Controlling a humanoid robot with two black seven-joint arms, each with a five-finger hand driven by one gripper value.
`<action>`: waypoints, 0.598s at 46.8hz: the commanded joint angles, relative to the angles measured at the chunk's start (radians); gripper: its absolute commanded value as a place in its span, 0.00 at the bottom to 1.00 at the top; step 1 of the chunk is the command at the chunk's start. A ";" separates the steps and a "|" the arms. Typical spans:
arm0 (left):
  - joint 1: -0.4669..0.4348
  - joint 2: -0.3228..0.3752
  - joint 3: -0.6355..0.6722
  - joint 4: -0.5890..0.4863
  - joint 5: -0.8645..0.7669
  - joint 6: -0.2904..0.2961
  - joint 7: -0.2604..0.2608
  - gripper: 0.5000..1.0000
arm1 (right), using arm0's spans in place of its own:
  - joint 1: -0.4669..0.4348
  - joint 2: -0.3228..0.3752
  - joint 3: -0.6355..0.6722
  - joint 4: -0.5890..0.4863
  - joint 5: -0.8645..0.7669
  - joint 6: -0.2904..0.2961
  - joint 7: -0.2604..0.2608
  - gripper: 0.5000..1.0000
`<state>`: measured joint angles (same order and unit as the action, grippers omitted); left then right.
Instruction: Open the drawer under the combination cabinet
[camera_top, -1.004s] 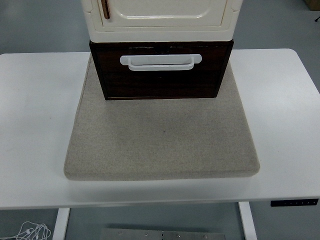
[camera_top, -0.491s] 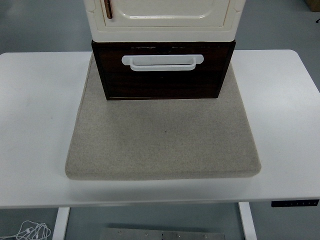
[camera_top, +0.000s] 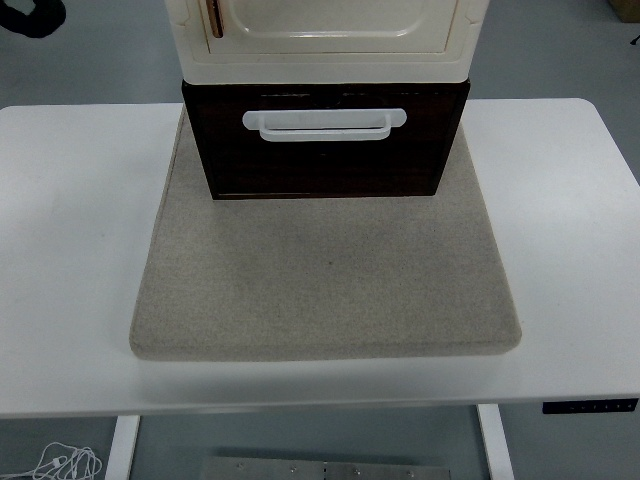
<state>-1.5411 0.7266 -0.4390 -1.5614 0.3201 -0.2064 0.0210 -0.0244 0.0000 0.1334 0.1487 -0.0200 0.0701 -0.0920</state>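
One drawer (camera_top: 325, 145) sits at the far middle of the surface (camera_top: 70, 230), directly under the cream cabinet (camera_top: 325, 35) that rests on top of it. Its front faces the near edge, which seems meant to leave the long white handle (camera_top: 325, 125) easy to reach from the robot's side. That front is dark brown wood, wide and low, with the pale handle running across its upper part. It looks flush with the dark frame around it, so I judge it shut and the pull not yet begun. Drawer and cabinet stand on the far part of a grey felt mat (camera_top: 325, 290), probably there to keep the unit from sliding when the handle is tugged; the bare stretch of mat in front leaves room for the drawer to come out. Neither hand shows, so nothing can be said of the fingers or any hold. A dark shape (camera_top: 30, 15) at the top left corner is the edge of the left arm coming into view.
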 joint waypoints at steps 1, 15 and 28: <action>0.006 -0.026 0.039 -0.008 0.043 -0.001 0.062 1.00 | 0.000 0.000 0.000 0.000 0.000 -0.001 0.000 0.86; 0.001 -0.076 0.143 -0.078 0.215 -0.018 0.247 1.00 | 0.000 0.000 0.000 0.000 0.000 0.000 0.000 0.85; -0.023 -0.073 0.163 -0.097 0.361 -0.087 0.499 1.00 | 0.000 0.000 0.000 0.000 0.000 -0.001 0.000 0.85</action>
<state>-1.5526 0.6517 -0.2752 -1.6597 0.6699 -0.2715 0.4637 -0.0245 0.0000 0.1335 0.1485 -0.0199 0.0699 -0.0920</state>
